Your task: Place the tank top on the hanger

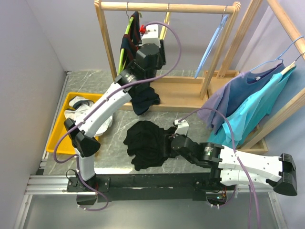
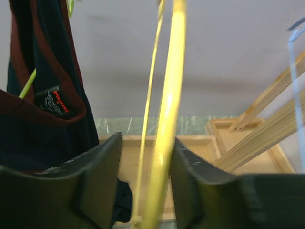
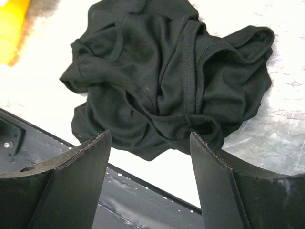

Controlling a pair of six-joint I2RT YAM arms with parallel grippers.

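The black tank top (image 1: 143, 143) lies crumpled on the marble table in front of the arms. My right gripper (image 1: 167, 142) is open at its right edge. In the right wrist view the top (image 3: 162, 71) fills the space ahead, and its near hem lies beyond my open fingertips (image 3: 150, 136), with nothing held. The yellow hanger (image 1: 165, 27) hangs from the wooden rail. My left gripper (image 1: 157, 40) is raised to it. In the left wrist view the hanger's bar (image 2: 169, 95) runs between the open fingers (image 2: 145, 138), close to the right finger, with a gap on the left.
A navy garment with red trim (image 1: 132, 38) hangs on a lime-green hanger beside the left gripper. The wooden rack (image 1: 167, 7) has a tray base (image 1: 178, 93) and a light-blue hanger (image 1: 213, 45). Purple and teal shirts (image 1: 248, 95) hang at the right. An orange bin (image 1: 71, 100) holds white cloth.
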